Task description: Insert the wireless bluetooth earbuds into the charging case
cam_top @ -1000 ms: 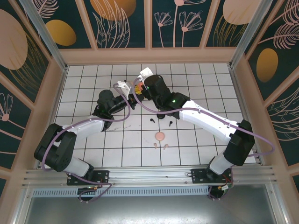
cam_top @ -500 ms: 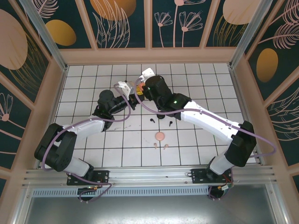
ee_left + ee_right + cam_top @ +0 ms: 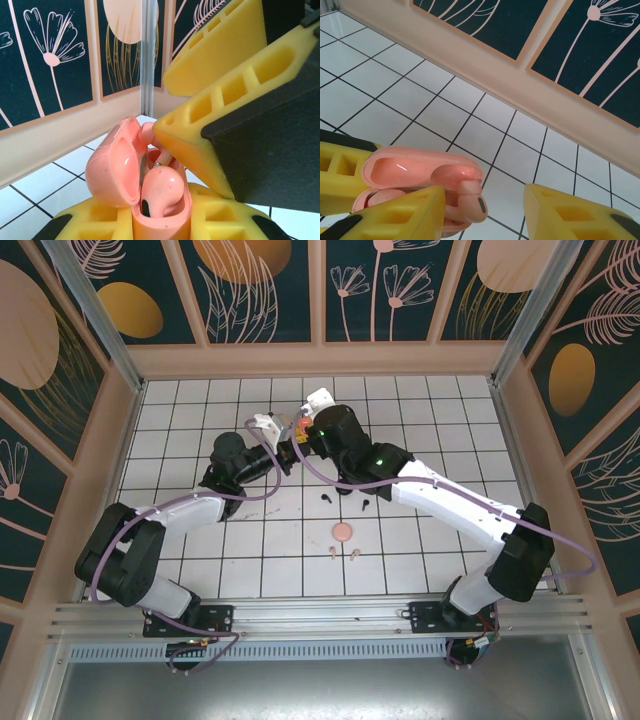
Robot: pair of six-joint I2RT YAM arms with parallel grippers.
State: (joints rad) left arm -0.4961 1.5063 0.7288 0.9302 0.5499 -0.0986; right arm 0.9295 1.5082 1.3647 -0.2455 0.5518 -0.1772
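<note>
**Carefully now: second bud at the mouth of the case**

Your left claw (image 3: 160, 226) is clamped narrow on the lower body of the glossy pale pink plastic charging case (image 3: 150, 212). The hinged lid (image 3: 112, 165) is thrown back above its pads. One tiny pale pink stemmed earbud (image 3: 162, 190) sits in its well just above those pads. A second pale pink earbud (image 3: 471, 199) perches at the case's mouth and leans on one ribbed yellow finger (image 3: 400, 215) of your right claw (image 3: 485, 216). That claw's jaws stand apart with the other finger well clear, so the bud is not pinched.

Expect the bud to be feather-light, hard and slick. Squeeze its rounded head and it will likely squirt away. If you must regrip, take it across the sides of the head with the stem pointing down into the free well. Otherwise a gentle press on top should seat it. Keep off the lid, because its hinge looks like the weak point.

Both arms reach out over the white tiled counter (image 3: 200, 400), claws meeting tip to tip. The right arm is stretched long with its wrist turned toward the left claw. Well back from both claws, toward the bases, lie two black earbuds (image 3: 326, 497), a round pink case (image 3: 342, 531) and two more pink earbuds (image 3: 332, 552).
</note>
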